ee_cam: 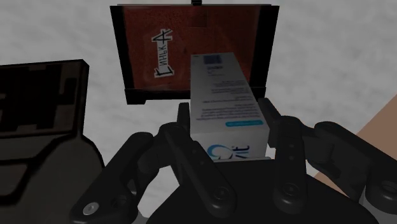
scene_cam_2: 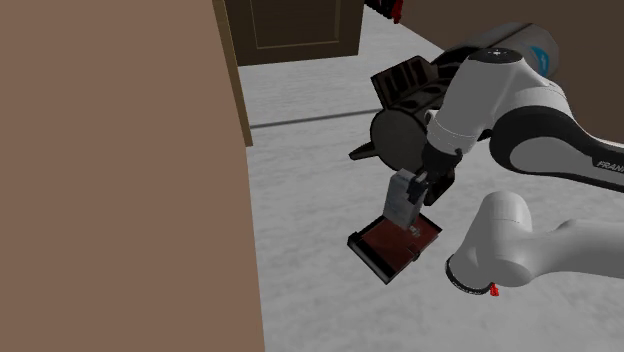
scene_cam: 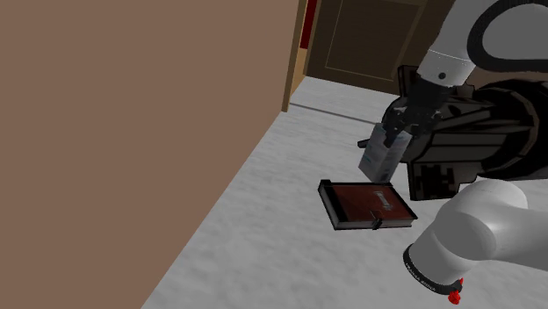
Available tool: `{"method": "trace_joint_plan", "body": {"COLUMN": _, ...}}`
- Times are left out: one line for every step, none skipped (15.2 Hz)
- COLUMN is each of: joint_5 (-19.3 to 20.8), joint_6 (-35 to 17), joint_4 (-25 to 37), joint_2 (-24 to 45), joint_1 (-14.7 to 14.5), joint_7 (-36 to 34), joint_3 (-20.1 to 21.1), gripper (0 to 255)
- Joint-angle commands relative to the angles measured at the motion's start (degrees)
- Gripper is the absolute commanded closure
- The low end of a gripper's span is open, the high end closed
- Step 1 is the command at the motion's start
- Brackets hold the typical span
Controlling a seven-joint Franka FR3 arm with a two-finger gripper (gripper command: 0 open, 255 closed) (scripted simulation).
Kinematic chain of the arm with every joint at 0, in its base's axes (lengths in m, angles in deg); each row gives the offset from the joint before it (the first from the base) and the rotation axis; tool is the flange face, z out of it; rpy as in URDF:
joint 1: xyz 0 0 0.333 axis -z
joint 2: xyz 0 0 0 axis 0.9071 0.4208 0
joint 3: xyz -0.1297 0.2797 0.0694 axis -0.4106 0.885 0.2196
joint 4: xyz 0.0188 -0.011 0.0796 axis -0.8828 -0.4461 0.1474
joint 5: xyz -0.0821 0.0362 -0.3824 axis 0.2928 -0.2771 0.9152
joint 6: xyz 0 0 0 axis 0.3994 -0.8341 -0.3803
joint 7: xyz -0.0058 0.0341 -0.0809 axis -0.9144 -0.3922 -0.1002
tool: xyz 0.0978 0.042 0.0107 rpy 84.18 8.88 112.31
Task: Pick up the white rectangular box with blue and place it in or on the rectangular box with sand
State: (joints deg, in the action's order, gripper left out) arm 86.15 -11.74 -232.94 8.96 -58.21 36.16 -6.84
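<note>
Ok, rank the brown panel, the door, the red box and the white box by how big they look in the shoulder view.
1. brown panel: largest by far, and nearest the camera
2. door: cut off by the top edge
3. red box
4. white box: smallest

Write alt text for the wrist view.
The black gripper clasps a white box with blue print. Beyond it, a flat reddish-brown box with a black rim lies on a grey surface.
</note>
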Motion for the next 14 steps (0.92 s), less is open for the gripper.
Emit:
{"method": "trace_joint_plan", "body": {"joint_5": 0.2, "joint_6": 1.9, "joint_4": -0.9, "joint_2": -2.7, "joint_1": 0.0, "joint_7": 0.2, "joint_3": -0.3, "gripper": 255}}
{"method": "trace_joint_plan", "body": {"joint_5": 0.2, "joint_6": 1.3, "joint_4": -1.8, "joint_2": -3.1, "joint_1": 0.0, "joint_7": 0.2, "joint_3": -0.3, "gripper": 255}}
{"method": "trace_joint_plan", "body": {"joint_5": 0.2, "joint_6": 0.8, "joint_4": -2.7, "joint_2": -3.5, "joint_1": 0.0, "joint_7": 0.2, "joint_3": -0.3, "gripper": 255}}
{"method": "trace_joint_plan", "body": {"joint_5": 0.2, "joint_6": 0.3, "joint_4": -3.7, "joint_2": -3.9, "joint_1": 0.0, "joint_7": 0.2, "joint_3": -0.2, "gripper": 255}}
{"method": "trace_joint_plan", "body": {"joint_5": 0.1, "joint_6": -0.3, "joint_4": -4.6, "joint_2": -4.3, "joint_1": 0.0, "joint_7": 0.2, "joint_3": -0.2, "gripper": 255}}
{"method": "trace_joint_plan", "body": {"joint_5": 0.1, "joint_6": -0.8, "joint_4": -5.5, "joint_2": -4.6, "joint_1": -0.1, "joint_7": 0.2, "joint_3": -0.2, "gripper": 255}}
{"method": "trace_joint_plan", "body": {"joint_5": 0.1, "joint_6": -1.3, "joint_4": -6.4, "joint_2": -5.0, "joint_1": -0.1, "joint_7": 0.2, "joint_3": -0.2, "gripper": 255}}
{"method": "trace_joint_plan", "body": {"joint_5": 0.1, "joint_6": -1.9, "joint_4": -7.3, "joint_2": -5.3, "joint_1": -0.1, "joint_7": 0.2, "joint_3": -0.1, "gripper": 255}}
{"method": "trace_joint_plan", "body": {"joint_5": 0.0, "joint_6": -2.4, "joint_4": -8.2, "joint_2": -5.7, "joint_1": -0.1, "joint_7": 0.2, "joint_3": -0.1, "gripper": 255}}
{"method": "trace_joint_plan", "body": {"joint_5": 0.0, "joint_6": -3.0, "joint_4": -9.0, "joint_2": -6.1, "joint_1": -0.1, "joint_7": 0.2, "joint_3": -0.1, "gripper": 255}}
{"method": "trace_joint_plan", "body": {"joint_5": 0.0, "joint_6": -3.5, "joint_4": -9.9, "joint_2": -6.4, "joint_1": -0.1, "joint_7": 0.2, "joint_3": -0.1, "gripper": 255}}
{"method": "trace_joint_plan", "body": {"joint_5": 0.0, "joint_6": -4.1, "joint_4": -10.8, "joint_2": -6.7, "joint_1": -0.2, "joint_7": 0.2, "joint_3": 0.0, "gripper": 255}}
{"method": "trace_joint_plan", "body": {"joint_5": -0.1, "joint_6": -4.6, "joint_4": -11.7, "joint_2": -7.0, "joint_1": -0.2, "joint_7": 0.2, "joint_3": 0.0, "gripper": 255}}
{"method": "trace_joint_plan", "body": {"joint_5": -0.1, "joint_6": -5.2, "joint_4": -12.5, "joint_2": -7.3, "joint_1": -0.2, "joint_7": 0.2, "joint_3": 0.0, "gripper": 255}}
